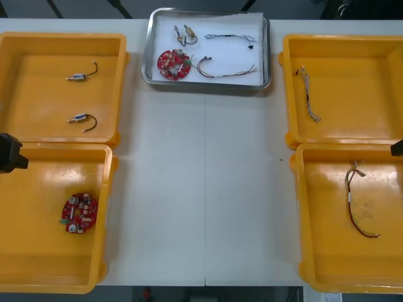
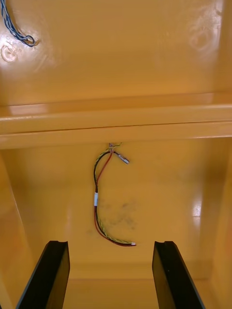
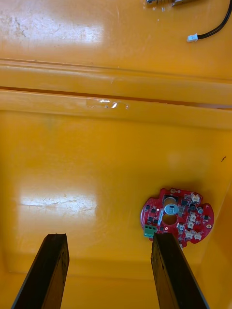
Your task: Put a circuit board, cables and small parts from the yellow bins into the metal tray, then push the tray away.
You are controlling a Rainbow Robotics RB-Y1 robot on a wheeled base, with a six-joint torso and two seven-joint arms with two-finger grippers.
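Light table (image 1: 201, 189) is carrying the metal tray (image 1: 208, 86) right up at its far edge. The tray is holding a round red circuit board (image 1: 173, 64), small metal parts (image 1: 184, 34), a red and yellow cable (image 1: 227, 69) and a thin dark cable (image 1: 230, 38). My read: loading is looking done and so is the push, so the step in hand is just parking clear. Doing that well means holding both arms high over the near bins, not dipping toward the leftovers and not sweeping across the centre line toward the tray. Left gripper (image 3: 108, 236) is hanging over the near left bin (image 1: 107, 214), fingers spread wide, gripping nothing. A spare circuit board (image 3: 177, 217) is lying just ahead of one fingertip, off the gap's centre. Right gripper (image 2: 111, 244) is hanging over the near right bin (image 1: 302, 214), also spread wide and empty, with a spare red and yellow cable (image 2: 104, 198) lying ahead, roughly in line with the gap. Tray is sitting well apart from both grippers.
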